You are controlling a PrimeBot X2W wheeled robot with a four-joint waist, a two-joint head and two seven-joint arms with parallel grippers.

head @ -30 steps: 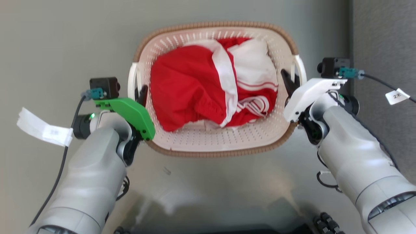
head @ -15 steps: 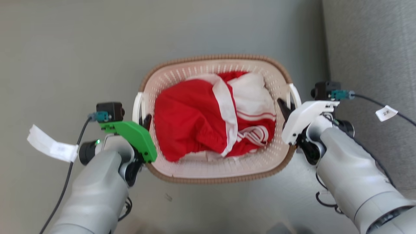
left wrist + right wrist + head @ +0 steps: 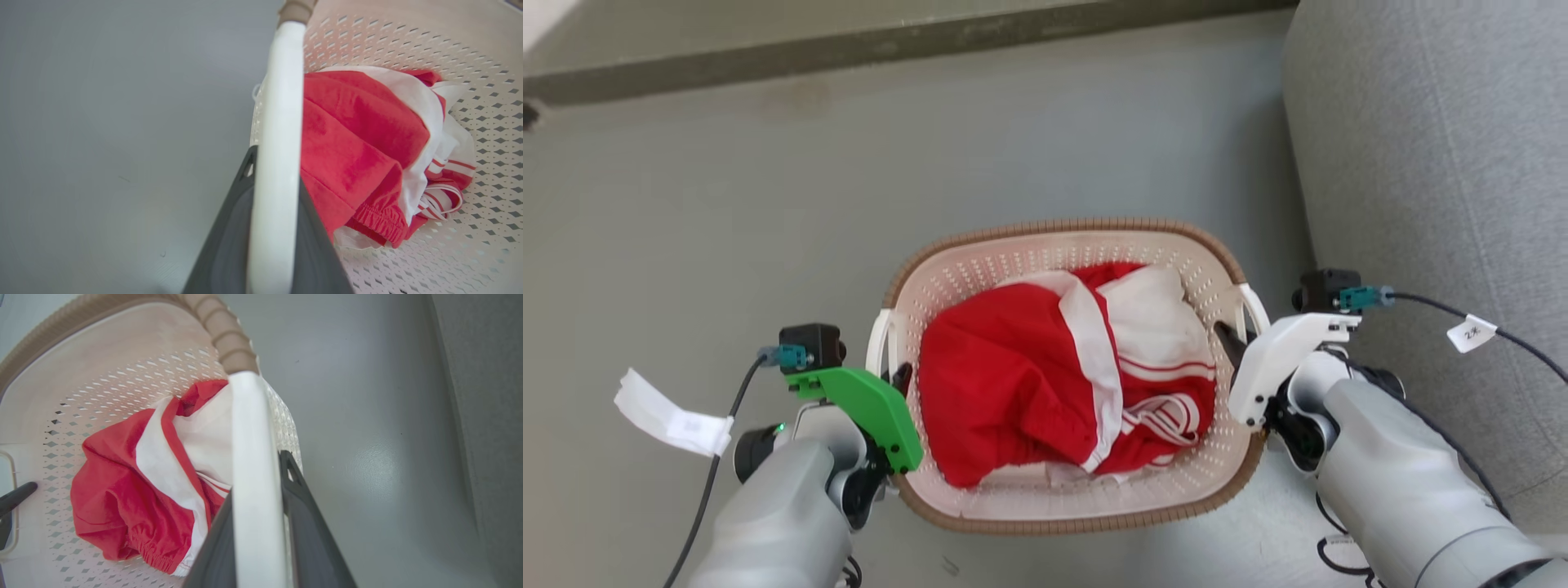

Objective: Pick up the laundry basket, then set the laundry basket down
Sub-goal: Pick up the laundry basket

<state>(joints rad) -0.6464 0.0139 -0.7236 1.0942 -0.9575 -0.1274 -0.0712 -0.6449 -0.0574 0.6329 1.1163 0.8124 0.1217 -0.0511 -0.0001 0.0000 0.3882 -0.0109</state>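
Head view, looking down. The laundry basket (image 3: pixel 1078 225), cream with a perforated wall and a brown woven-look rim, sits between the two arms over a grey floor (image 3: pixel 727 212). A grey upholstered sofa (image 3: pixel 1429 163) stands just beside its right end. Whether the basket's base rests on the floor cannot be told. Inside lies a crumpled red and white garment (image 3: pixel 1005 400), bunched towards the middle, with a band of bare perforated wall showing around it.

The left gripper (image 3: pixel 900 377), below a green wrist cover (image 3: pixel 870 408), meets the left handle (image 3: pixel 878 351), a white loop at the rim. In the left wrist view the two dark fingers (image 3: pixel 229 228) stand close together, one on each side of the white bar, pressed against it. The jaws are nearly closed and hold the handle.

The right gripper (image 3: pixel 1227 336), below a white wrist cover (image 3: pixel 1278 359), meets the right handle (image 3: pixel 1254 306). In the right wrist view its dark fingers (image 3: pixel 310 522) likewise flank the white bar, clamped narrowly on it, with the garment on one side and the floor on the other. At the far side of that view a finger of the left gripper shows by the opposite handle.

A white paper tag (image 3: pixel 670 416) hangs from the left wrist's cable. A smaller tag (image 3: pixel 1470 333) hangs from the right one's, over the sofa. A dark strip (image 3: pixel 890 45) crosses the floor's far edge.
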